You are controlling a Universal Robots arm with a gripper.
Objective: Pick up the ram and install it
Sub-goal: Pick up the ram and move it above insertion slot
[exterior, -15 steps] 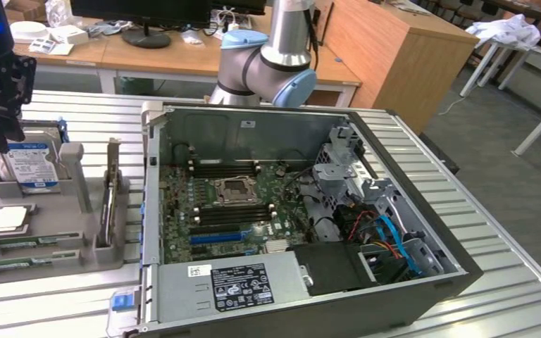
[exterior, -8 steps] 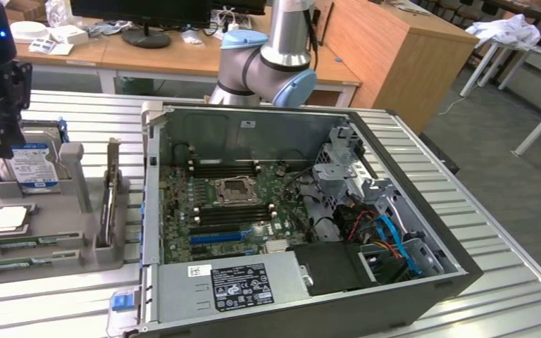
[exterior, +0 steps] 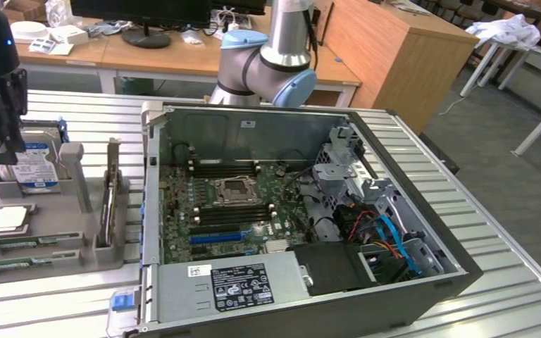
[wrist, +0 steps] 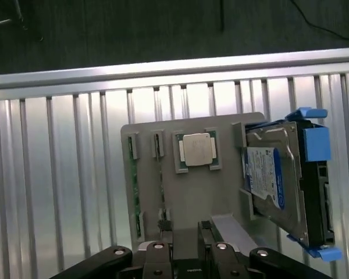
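Two ram sticks lie side by side on edge in slots of a grey holder (wrist: 186,192): one ram stick (wrist: 134,195) nearer the holder's outer edge, the other ram stick (wrist: 161,177) beside the processor chip. In the exterior view they show as thin green strips (exterior: 19,243) along the holder's front. My gripper (exterior: 3,151) hangs above the holder at the exterior view's left, just in front of the hard drive. Its fingers (wrist: 158,256) stand open with nothing between them.
The holder also carries a silver processor chip (wrist: 196,150) and a blue-labelled hard drive (wrist: 276,180). To the exterior view's right lies the open computer case (exterior: 421,190) with its motherboard (exterior: 228,204) and long black slots (exterior: 223,170). All stand on a slatted metal table (exterior: 496,282).
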